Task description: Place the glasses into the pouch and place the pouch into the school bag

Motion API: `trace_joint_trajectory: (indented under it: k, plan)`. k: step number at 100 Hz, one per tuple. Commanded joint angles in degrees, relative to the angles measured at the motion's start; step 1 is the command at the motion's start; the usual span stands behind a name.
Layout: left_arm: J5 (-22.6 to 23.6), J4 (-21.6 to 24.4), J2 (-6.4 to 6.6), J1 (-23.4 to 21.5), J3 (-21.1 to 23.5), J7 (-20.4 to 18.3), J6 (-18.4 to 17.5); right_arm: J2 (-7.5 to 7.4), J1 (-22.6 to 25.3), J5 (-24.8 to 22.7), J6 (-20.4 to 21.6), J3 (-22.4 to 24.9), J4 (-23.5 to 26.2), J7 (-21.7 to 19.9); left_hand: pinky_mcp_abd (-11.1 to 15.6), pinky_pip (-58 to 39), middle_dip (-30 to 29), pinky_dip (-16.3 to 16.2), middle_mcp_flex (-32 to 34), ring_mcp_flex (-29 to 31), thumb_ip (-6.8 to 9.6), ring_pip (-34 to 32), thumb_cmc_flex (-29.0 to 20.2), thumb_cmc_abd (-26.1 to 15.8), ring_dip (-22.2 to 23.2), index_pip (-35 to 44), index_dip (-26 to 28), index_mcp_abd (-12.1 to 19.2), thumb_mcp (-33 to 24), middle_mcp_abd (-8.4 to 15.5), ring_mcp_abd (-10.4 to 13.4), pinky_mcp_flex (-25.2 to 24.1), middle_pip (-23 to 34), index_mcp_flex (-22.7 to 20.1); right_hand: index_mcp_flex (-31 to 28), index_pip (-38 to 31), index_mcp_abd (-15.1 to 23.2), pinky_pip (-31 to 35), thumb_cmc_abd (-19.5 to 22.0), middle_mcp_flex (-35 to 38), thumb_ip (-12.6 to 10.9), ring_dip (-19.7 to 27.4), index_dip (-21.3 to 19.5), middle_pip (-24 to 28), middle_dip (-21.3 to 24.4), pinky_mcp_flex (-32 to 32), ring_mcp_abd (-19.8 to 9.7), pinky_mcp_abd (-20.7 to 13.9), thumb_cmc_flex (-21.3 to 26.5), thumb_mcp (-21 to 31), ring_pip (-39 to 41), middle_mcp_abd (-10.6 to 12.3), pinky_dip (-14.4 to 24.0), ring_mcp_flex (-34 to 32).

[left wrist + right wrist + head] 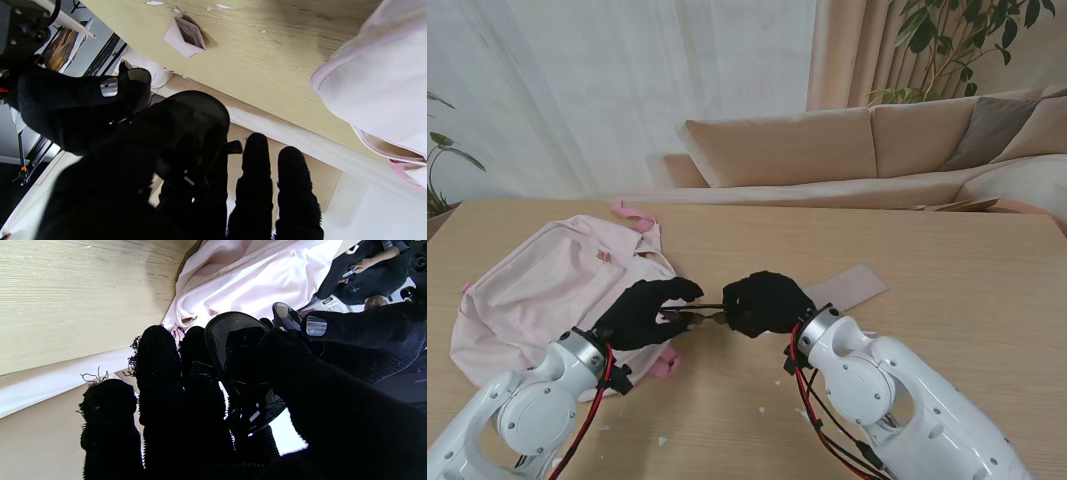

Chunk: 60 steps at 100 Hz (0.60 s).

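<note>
The glasses (699, 313), dark-lensed with a thin frame, hang well above the surface (947, 300) between the two hands, near the middle and close to me. The left hand (642, 312) is closing on one end of the frame and the right hand (765, 303) pinches the other, its thumb pressed against fingers (156, 350) with a lens (196, 123) showing between them. They look light but fragile: stiff at the lenses, weak at the hinges and slick on the lens faces, so I judge the frame ends or folded arms the safer hold. The flat grey pouch (855, 285) lies just beyond the right hand, soft and limp, its mouth likely needing spreading. The pink school bag (537, 290) lies slack at the left.
</note>
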<state>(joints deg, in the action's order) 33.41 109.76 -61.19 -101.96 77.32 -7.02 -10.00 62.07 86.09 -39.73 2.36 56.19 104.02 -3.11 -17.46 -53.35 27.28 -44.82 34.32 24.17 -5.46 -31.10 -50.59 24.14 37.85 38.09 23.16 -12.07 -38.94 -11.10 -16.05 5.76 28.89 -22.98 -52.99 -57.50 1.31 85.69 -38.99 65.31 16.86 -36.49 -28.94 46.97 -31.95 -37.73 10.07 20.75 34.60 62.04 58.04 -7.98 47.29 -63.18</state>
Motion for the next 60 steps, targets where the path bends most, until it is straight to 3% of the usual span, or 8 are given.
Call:
trace_joint_trajectory:
  k: [1,6,12,19,41,51,56,60]
  plan:
    - [-1.3,0.3,-0.63,-0.5,-0.3,-0.1,0.6,0.28,0.1,0.0,0.0,-0.3,-0.1,-0.8,-1.3,-4.0,4.4,0.7,4.1,2.7,-0.51,-2.9,-5.8,-2.8,1.5,3.0,0.1,-0.4,4.7,-0.9,-0.9,1.1,0.9,-2.4,-2.0,-2.2,3.5,1.8,1.8,2.2,-0.3,-1.0,-1.1,1.3,-0.6,0.0,-1.7,0.1,2.4,4.3,1.2,0.4,-0.5,-0.7]
    - [-1.9,0.4,-0.7,-0.6,-0.4,0.0,0.8,0.27,0.0,0.0,0.0,-0.4,-0.2,-0.8,-2.1,-6.2,7.7,1.0,7.4,4.4,-1.08,-4.6,-9.7,-3.2,1.9,4.9,-0.4,-0.3,8.9,-1.3,-1.5,1.9,-0.2,-3.9,-2.0,-2.2,3.5,1.8,1.9,2.2,-0.3,-1.0,-1.1,1.3,-0.6,0.0,-1.8,0.1,2.4,4.2,1.2,0.5,-0.5,-0.6]
    - [-2.4,0.5,-0.7,-0.6,-0.3,-0.2,1.0,0.25,-0.1,-0.2,0.0,-0.4,-0.3,-0.8,-2.9,-8.9,11.1,1.5,12.1,6.7,0.64,-6.8,-17.5,-6.2,2.4,8.6,-1.5,0.2,19.2,-1.7,-2.3,3.3,-2.2,-5.7,-1.8,-2.1,3.5,1.8,2.1,2.0,-0.3,-1.0,-1.1,1.2,-0.6,0.0,-1.8,0.0,2.4,4.0,1.1,0.5,-0.5,-0.5]
    - [-2.8,0.6,-0.77,-0.7,-0.4,-0.1,1.3,0.22,-0.2,-0.6,-0.1,-0.5,-0.3,-0.8,-3.8,-11.3,12.3,1.4,15.1,8.7,1.62,-9.0,-22.1,-9.0,3.2,10.5,-1.4,0.5,24.2,-2.0,-3.0,4.4,-1.6,-7.9,-1.6,-1.8,3.4,1.7,2.4,1.7,-0.3,-1.0,-0.8,1.0,-0.3,0.4,-1.8,-0.3,2.4,3.2,1.0,0.7,-0.5,-0.2]
    - [-3.5,0.9,-0.82,-0.9,-0.2,-0.2,1.7,0.31,-0.4,0.2,0.0,-0.6,-0.6,-0.8,-4.3,-17.4,16.8,0.0,16.9,12.1,1.59,-18.2,-23.4,-11.5,8.1,17.8,4.0,2.2,22.0,-2.9,-3.4,6.7,8.6,-8.9,0.3,0.5,2.5,0.0,5.0,-1.3,-1.6,0.8,6.8,-3.3,4.3,4.4,-1.0,-0.8,2.9,-3.6,-3.9,1.9,-0.7,3.8]
    - [-4.0,0.9,-0.88,-1.0,0.0,-0.1,1.6,0.21,-0.3,0.4,0.4,-0.3,-0.4,-1.2,-4.7,-19.0,18.1,-0.3,16.9,13.0,1.59,-20.6,-23.4,-11.6,9.6,19.3,6.5,2.8,21.5,-3.2,-3.4,7.5,11.4,-8.8,4.7,4.6,0.8,-2.6,4.3,-5.9,-1.5,2.9,12.5,-6.9,6.9,8.0,-0.8,-1.3,-2.3,-5.8,-9.5,2.1,-0.9,7.8]
    - [-4.3,0.8,-0.97,-1.0,0.1,0.3,1.4,0.15,-0.1,0.4,0.6,-0.1,-0.2,-1.4,-4.8,-19.4,18.7,-0.4,17.1,13.2,1.58,-21.5,-23.4,-11.6,10.1,19.8,7.6,3.1,21.2,-3.1,-3.4,7.8,12.4,-8.8,5.1,14.8,-0.4,-4.3,4.2,-8.5,-4.0,3.8,11.7,-8.8,9.4,10.1,-0.5,-1.6,-6.7,-5.3,-12.8,2.0,-0.5,10.2]
    - [-4.6,0.7,-1.04,-1.0,0.1,0.6,1.2,0.1,0.0,0.4,0.7,0.2,0.0,-1.6,-4.9,-19.6,19.0,-0.4,17.1,13.2,1.57,-21.8,-23.4,-11.6,10.4,20.0,8.2,3.1,21.0,-3.0,-3.5,7.8,12.9,-8.8,5.5,24.2,-1.4,-5.4,5.1,-10.7,-9.7,4.3,5.7,-9.8,10.8,11.7,-0.4,-1.9,-10.3,-5.4,-14.7,2.0,-0.2,12.2]
